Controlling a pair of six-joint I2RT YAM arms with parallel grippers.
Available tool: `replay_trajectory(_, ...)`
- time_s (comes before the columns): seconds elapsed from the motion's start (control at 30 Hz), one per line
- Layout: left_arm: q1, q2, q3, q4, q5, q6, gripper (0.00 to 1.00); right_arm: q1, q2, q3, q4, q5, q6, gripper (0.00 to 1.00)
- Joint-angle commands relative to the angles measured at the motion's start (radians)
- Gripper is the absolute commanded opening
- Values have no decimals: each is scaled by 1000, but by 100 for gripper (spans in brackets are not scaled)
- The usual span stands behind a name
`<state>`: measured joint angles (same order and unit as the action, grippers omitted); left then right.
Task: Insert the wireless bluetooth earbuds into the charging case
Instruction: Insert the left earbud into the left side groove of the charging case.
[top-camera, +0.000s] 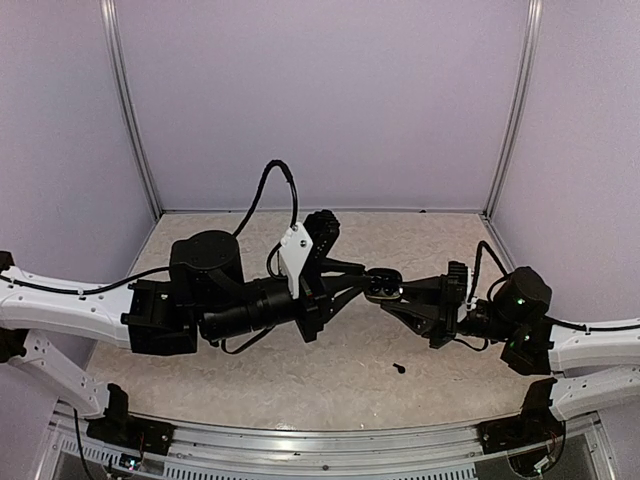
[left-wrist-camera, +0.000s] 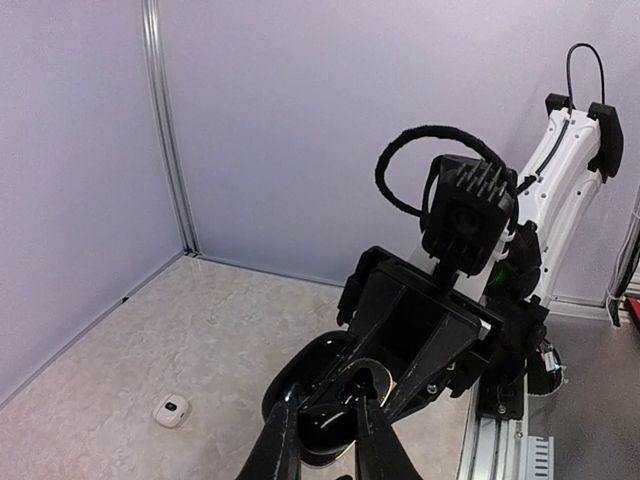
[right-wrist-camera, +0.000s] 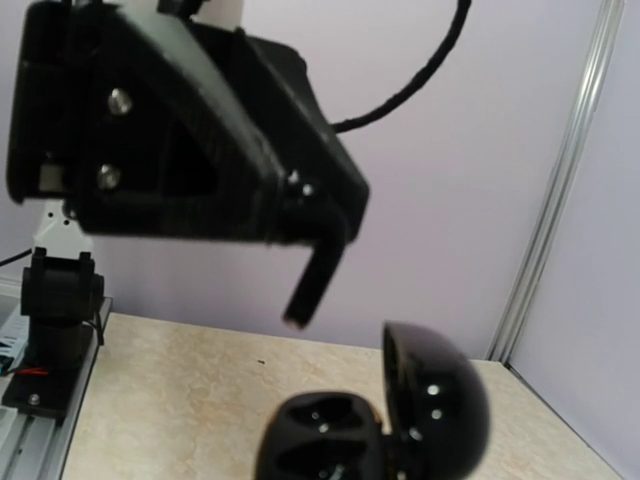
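My right gripper (top-camera: 402, 292) is shut on the open black charging case (top-camera: 383, 285) and holds it above the table. In the right wrist view the case base (right-wrist-camera: 320, 440) and its raised lid (right-wrist-camera: 435, 400) show, blurred; my own fingers are out of frame. My left gripper (left-wrist-camera: 325, 410) hangs just over the case opening (left-wrist-camera: 385, 385), its jaws narrow around a glossy black earbud (left-wrist-camera: 328, 428). One left finger (right-wrist-camera: 315, 280) shows above the base. Another black earbud (top-camera: 399, 368) lies on the table near the front.
A small white rounded piece with a dark spot (left-wrist-camera: 172, 411) lies on the table near the middle; I cannot tell whether it is an earbud or a case. Lilac walls close in the back and both sides. A metal rail (top-camera: 320, 440) runs along the near edge.
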<state>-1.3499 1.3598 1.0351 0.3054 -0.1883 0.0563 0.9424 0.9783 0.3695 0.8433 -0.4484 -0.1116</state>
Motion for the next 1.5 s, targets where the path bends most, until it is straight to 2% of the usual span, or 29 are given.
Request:
replay_trajectory(0.0, -6, 19, 33, 32, 14, 19, 9, 6, -2, 33, 39, -12, 27, 0)
replay_trajectory(0.67, 9, 44, 25, 22, -40, 17, 9, 7, -23, 37, 29, -55, 51, 0)
replay_trajectory(1.0, 1, 70, 28, 0, -43, 59, 9, 6, -31, 46, 58, -16, 108, 0)
replay_trajectory(1.47, -35, 91, 33, -27, -186, 150, 9, 6, -47, 46, 67, -3, 176, 0)
